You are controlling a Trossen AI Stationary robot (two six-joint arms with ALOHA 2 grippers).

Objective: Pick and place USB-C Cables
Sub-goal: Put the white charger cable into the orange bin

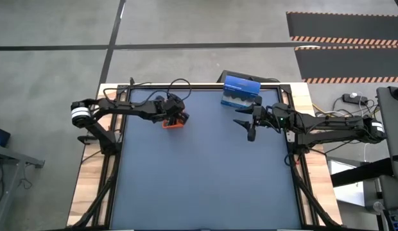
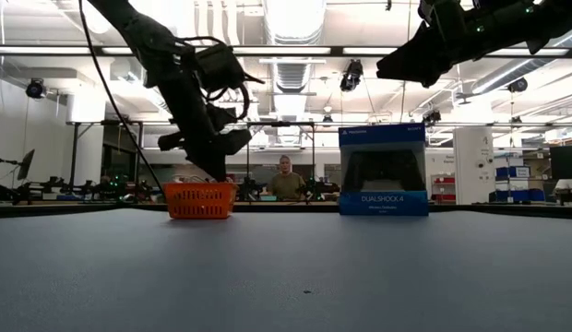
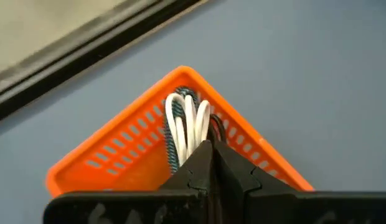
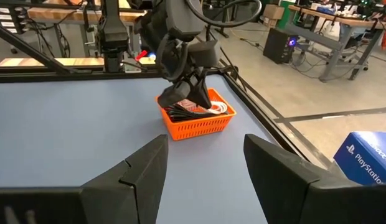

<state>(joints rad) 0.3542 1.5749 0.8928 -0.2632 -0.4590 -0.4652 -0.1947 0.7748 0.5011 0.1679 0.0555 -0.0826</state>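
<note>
High view shows a dark table (image 1: 205, 179) with the left gripper (image 1: 175, 115) lowered into an orange basket (image 1: 174, 124) near the far left, while the right gripper (image 1: 249, 126) waits with fingers spread wide, well apart beside a blue box (image 1: 241, 92). Left wrist view shows its fingers pinched together over the looped cables (image 3: 188, 124), white and teal, lying in the basket directly ahead of the fingertips, their long axis running away from them; whether a cable is actually caught cannot be told.
</note>
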